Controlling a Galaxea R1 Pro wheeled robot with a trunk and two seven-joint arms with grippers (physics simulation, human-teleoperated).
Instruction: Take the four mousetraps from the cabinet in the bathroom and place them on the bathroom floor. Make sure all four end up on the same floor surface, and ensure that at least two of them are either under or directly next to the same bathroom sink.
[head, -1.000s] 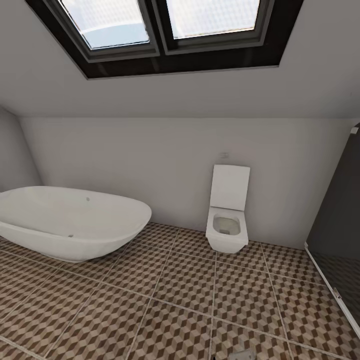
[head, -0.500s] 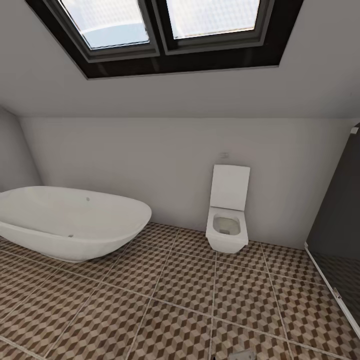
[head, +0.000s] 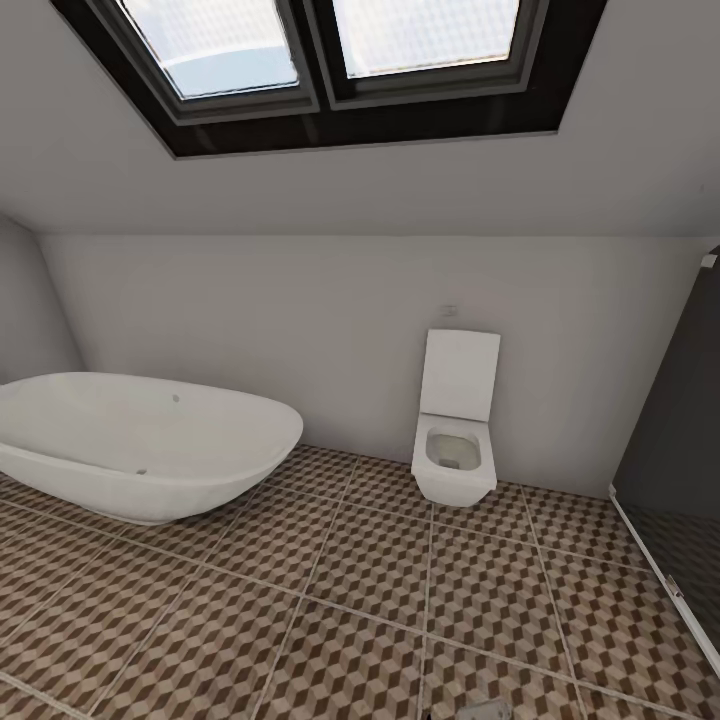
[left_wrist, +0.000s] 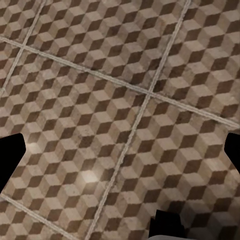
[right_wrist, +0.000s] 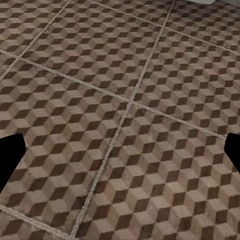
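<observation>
Bathroom floor ran out ahead of me in the head view, big square tiles in a brown, beige and white cube pattern with pale grout lines. On my left a white oval bathtub sat on those tiles near the back wall. Right of centre a square white toilet stood against that same wall with its lid up. At the far right edge I had the dark glass wall of the shower, with its darker floor behind a pale strip. Overhead, a dark-framed skylight cut into the sloped ceiling.

Through the left wrist camera I saw the same cube tiles with a grout crossing; dark shapes sat at both side edges and one at the bottom edge. The right wrist camera gave me more tiles, again with dark corners at both sides. From these views I could not tell how wide either arm's jaws stood. None of my cameras caught a mousetrap, so I could not say where they were.
</observation>
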